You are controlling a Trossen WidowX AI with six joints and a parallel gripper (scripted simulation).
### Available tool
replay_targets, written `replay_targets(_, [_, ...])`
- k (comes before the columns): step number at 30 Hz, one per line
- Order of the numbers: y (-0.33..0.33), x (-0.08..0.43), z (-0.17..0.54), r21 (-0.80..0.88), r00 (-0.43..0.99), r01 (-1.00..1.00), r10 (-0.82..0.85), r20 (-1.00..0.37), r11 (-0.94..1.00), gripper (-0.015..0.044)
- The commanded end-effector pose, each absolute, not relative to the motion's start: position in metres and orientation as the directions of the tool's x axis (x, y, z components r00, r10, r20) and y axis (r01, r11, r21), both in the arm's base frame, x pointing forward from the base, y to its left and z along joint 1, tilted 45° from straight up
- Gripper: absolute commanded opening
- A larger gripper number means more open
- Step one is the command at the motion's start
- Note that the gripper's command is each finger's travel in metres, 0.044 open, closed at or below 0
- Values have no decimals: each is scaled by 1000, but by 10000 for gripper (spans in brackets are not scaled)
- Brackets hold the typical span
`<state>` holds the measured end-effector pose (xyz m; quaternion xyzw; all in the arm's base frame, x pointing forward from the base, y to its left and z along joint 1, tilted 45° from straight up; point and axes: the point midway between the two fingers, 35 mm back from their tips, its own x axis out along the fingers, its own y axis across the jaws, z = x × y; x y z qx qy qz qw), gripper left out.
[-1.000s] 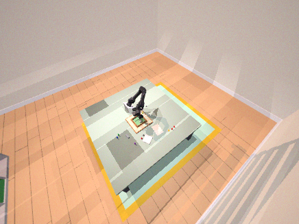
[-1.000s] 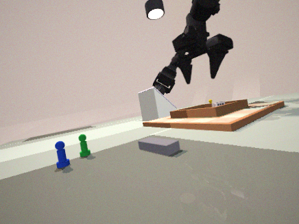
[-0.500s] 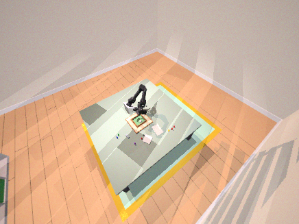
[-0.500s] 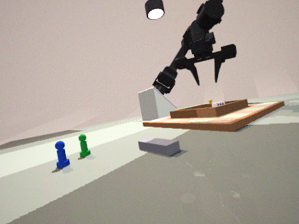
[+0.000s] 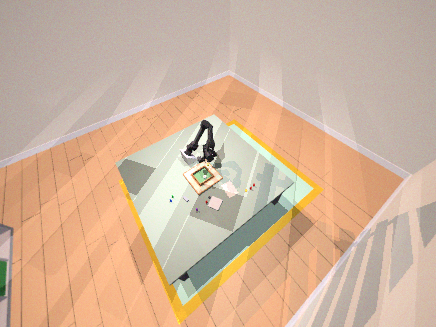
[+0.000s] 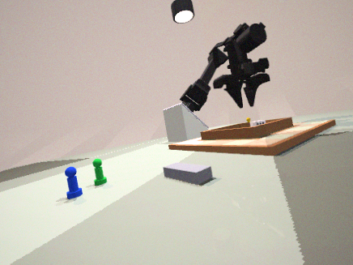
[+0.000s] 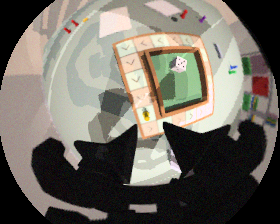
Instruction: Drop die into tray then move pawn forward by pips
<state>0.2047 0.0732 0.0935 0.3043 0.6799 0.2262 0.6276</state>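
Note:
The white die (image 5: 204, 176) (image 6: 257, 123) (image 7: 178, 64) lies inside the dice tray (image 6: 231, 133) (image 7: 155, 82), toward its far side in the wrist view; its top pips are too blurred to read. The board (image 5: 192, 183) (image 6: 227, 149) (image 7: 131, 62) surrounds the tray with arrowed squares. The yellow pawn (image 6: 248, 120) (image 7: 146, 114) stands on a pale square beside the tray, near a board corner, its top just showing over the tray wall in the exterior view. My gripper (image 6: 247, 106) (image 7: 150, 125) is partly open and empty, pointing down above the pawn's side of the board.
A grey block (image 5: 186, 199) (image 6: 187, 173) (image 7: 217, 50) lies off the board. A blue pawn (image 6: 73, 182) and a green pawn (image 6: 99, 173) stand farther out. A pale square (image 5: 215, 203), a red piece (image 7: 184, 14) and a purple piece (image 7: 202, 19) lie beyond the board.

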Motion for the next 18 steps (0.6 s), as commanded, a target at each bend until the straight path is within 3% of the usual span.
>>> replay_targets(1, [77, 200, 94, 702, -27, 58, 705, -709, 709, 200])
replay_targets(18, [90, 201, 78, 702, -27, 58, 704, -709, 709, 200])
